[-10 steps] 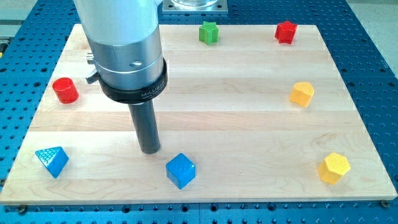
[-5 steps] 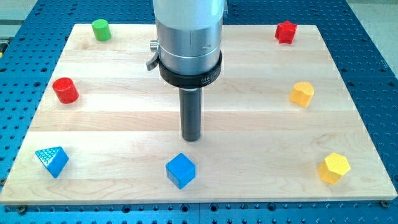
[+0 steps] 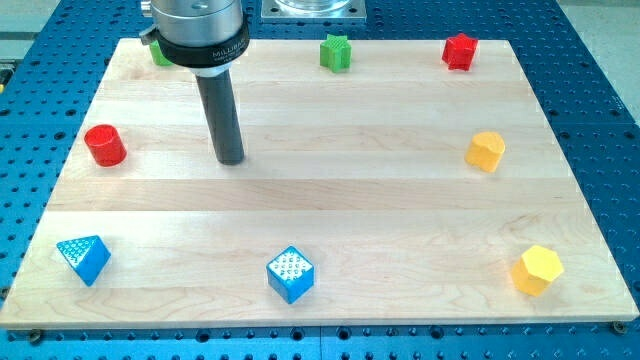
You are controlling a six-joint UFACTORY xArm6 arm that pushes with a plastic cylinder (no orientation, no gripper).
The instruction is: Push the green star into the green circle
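- blue cube (image 3: 291, 274) near the view's bottom edge of the desk (image 3: 380, 200), a bit left of centre, white dotted pattern on its top face
- blue triangle block (image 3: 83, 258) at the view's bottom left corner
- yellow block (image 3: 537, 269) at the view's bottom right, looks hexagonal
- my tip (image 3: 231, 160) on the desk in the left half, well apart from every block; red cylinder (image 3: 105, 145) to its left at about the same depth
- second yellow block (image 3: 485, 151) near the view's right edge, mid depth
- tool is a plain dark rod, no jaws, holds nothing, touches no block
- green star (image 3: 336, 52) at the view's top edge, right of the rod, well apart from my tip
- green circle (image 3: 158, 55) at the view's top left, mostly hidden behind the arm's metal collar; only a sliver shows
- star and circle well apart, the arm between them
- red block (image 3: 459, 51) at the view's top right, shape hard to tell
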